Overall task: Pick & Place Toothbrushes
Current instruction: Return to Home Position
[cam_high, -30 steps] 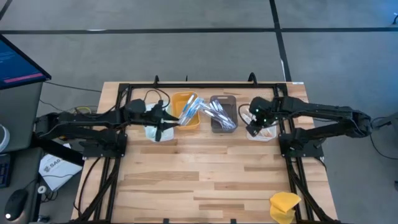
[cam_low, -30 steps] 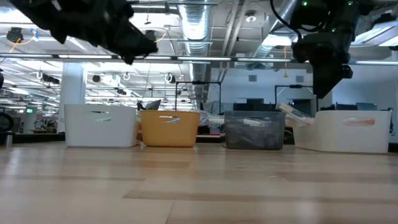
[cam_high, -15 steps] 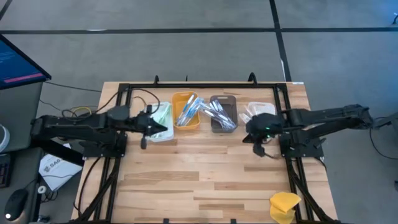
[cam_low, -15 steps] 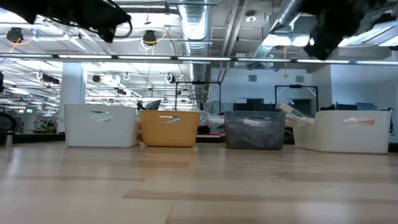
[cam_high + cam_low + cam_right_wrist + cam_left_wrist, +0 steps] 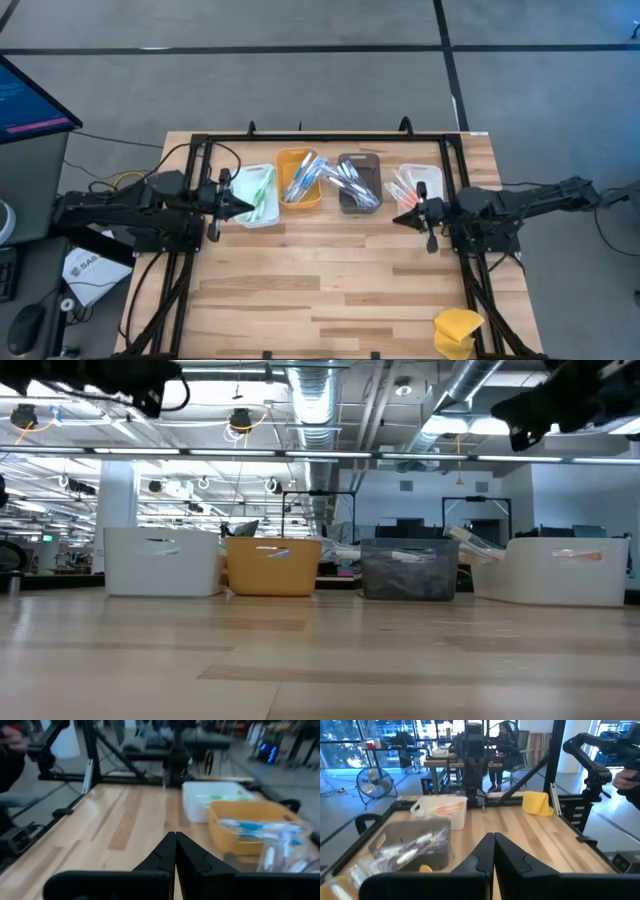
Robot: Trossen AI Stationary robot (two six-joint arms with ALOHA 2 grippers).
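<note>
– At the fingertips first: what state?
– Both closed and empty. The left gripper (image 5: 493, 836) has its fingers pressed together with nothing between them. It is held clear of the table (image 5: 330, 290), by the edge of the left white bin (image 5: 256, 224). The right gripper (image 5: 175, 835) is the same, at a corner of the right white bin (image 5: 422, 169).
– Where are the toothbrushes (image 5: 303, 178)?
– Every one I can see is binned. Green ones are in the left white bin, blue in the orange bin (image 5: 300, 206), pale ones in the grey bin (image 5: 360, 208), and orange ones in the right white bin. I can make out none loose on the table. The yellow lump (image 5: 457, 332) sits well apart, at the table's corner.
– How would one handle if it needs re-picking?
– My judgement: light, stiff, smooth plastic, and slim enough to roll or pivot in a pinch. Grip mid-handle, fingers across the narrow width, away from the bristle end. The piled ones cross each other, so lifting one may drag a neighbour along.
</note>
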